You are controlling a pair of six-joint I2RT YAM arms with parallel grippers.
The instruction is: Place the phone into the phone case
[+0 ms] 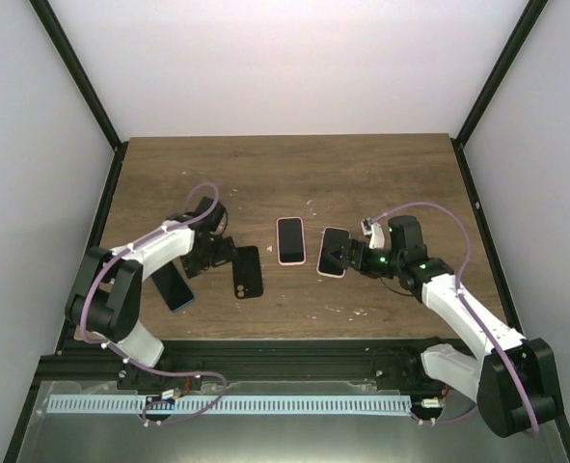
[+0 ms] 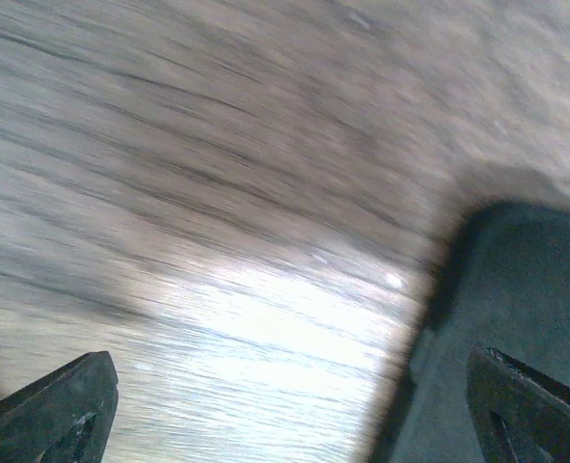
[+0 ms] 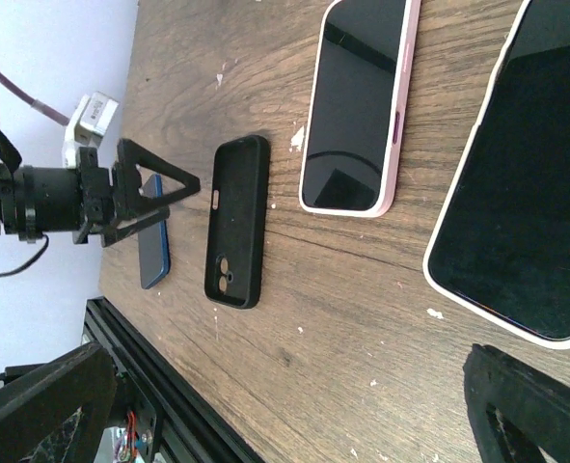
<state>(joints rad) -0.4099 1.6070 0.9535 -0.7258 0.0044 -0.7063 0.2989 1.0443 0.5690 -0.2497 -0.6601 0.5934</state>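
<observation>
Mid-frame, the left gripper [image 1: 229, 257] gapes beside the matte black phone case [image 1: 248, 273]. The right gripper [image 1: 331, 258] is spread over the white-rimmed, dark-screened phone [image 1: 334, 236].

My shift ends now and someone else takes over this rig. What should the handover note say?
Left claw: open, holding nothing, beside the black phone case.
Right claw: open, holding nothing, at the near end of the white-edged phone.
The pink-edged phone lies flat between the case and that phone. The blue phone lies by the left arm.
Done: nothing; the case looks empty and no phone is lifted.
Left: grasp a phone and seat it in the case.
</observation>
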